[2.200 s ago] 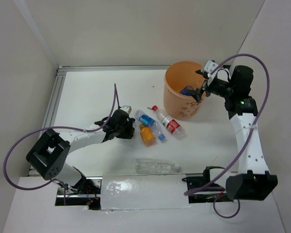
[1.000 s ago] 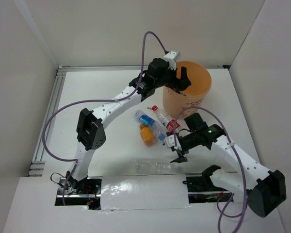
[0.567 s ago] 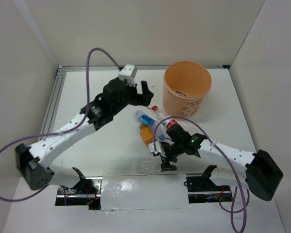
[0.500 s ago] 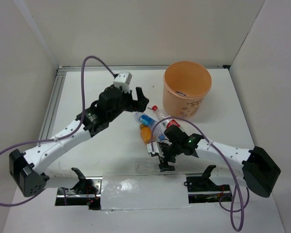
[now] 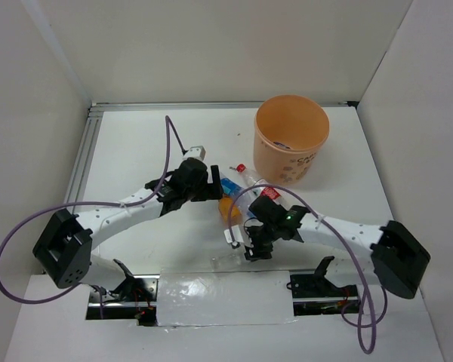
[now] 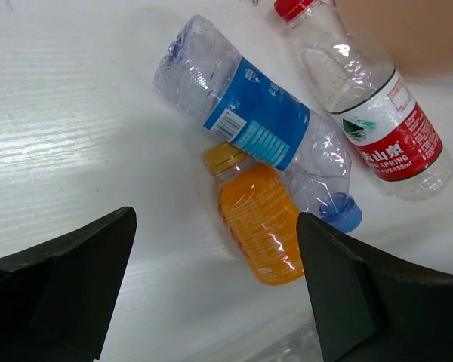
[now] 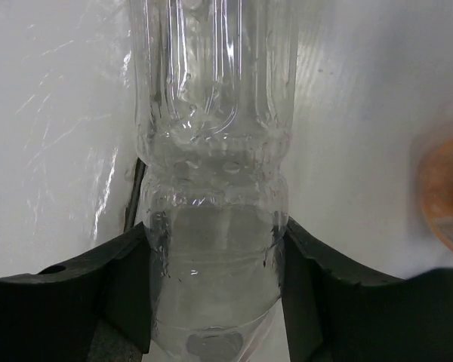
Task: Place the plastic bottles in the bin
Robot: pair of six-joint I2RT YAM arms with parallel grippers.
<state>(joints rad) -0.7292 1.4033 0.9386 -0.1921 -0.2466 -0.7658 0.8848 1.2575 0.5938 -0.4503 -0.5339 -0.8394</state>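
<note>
Your right end effector (image 7: pixel 215 241) is the one the next move turns on. It sits low at the near edge of the counter (image 5: pixel 136 143), its fingers (image 7: pixel 128 286) pressed against both flanks of the unlabelled bottle (image 7: pixel 211 113), clamped across it. That bottle lies flat on the counter. In the top view its long axis runs left to right along the near edge, square to the line between the fingers. The grip falls near the bottle's right end, where the body tapers under the wrist, and the ribbed length runs off toward the left arm's side. You cannot make out a cap.

From that grip the bin (image 5: pixel 283 160) lies toward the far edge and a little to the right, well apart, standing upright with its mouth open. I judge the right arm to be the better placed for it, so the carry goes up, away and slightly right, with the bottle's free end kept off the rim.

Your left end effector (image 6: pixel 215 219) hangs with its jaws wide apart, holding nothing, above three bottles mid-counter. In its wrist view the orange bottle (image 6: pixel 260 226) lies under the gap, cap up-left and base down-right. The blue-labelled bottle (image 6: pixel 253 121) touches it on the same slant, blue cap at the lower right. The red-labelled bottle (image 6: pixel 377 128) lies just beside them, red cap toward the far side, near the bin.
</note>
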